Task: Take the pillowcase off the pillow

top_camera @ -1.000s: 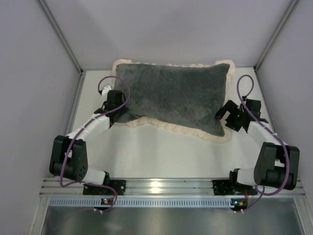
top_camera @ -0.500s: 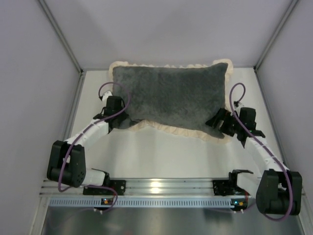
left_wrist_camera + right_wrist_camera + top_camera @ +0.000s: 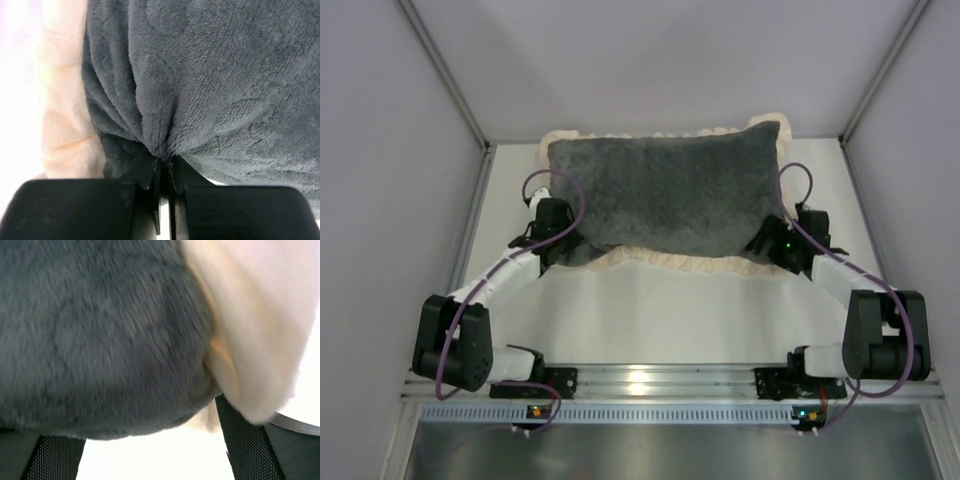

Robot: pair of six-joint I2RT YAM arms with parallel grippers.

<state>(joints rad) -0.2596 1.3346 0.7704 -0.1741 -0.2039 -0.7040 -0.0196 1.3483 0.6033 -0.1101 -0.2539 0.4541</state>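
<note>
- The left gripper [image 3: 162, 161] is clamped tight on a thin gathered fold of grey plush at the near-left corner of the pillowcase [image 3: 665, 195]. So small a pinch may slip out under a hard pull.
- The right gripper [image 3: 150, 437] stands wide and holds nothing, its mesh-padded fingers [image 3: 240, 440] either side of the near-right corner. Closing here could bite cover and filling together, so nothing would separate.
- The pillowcase lies grey face up across the far half of the table [image 3: 650, 320], with its cream frill [image 3: 660, 262] around the edge.
- The pillow is wholly hidden inside.
- No view shows the cover's opening, so I cannot tell which edge it is on.
- The right wrist view is blurred, so whether its fingers touch the fabric is unclear.
</note>
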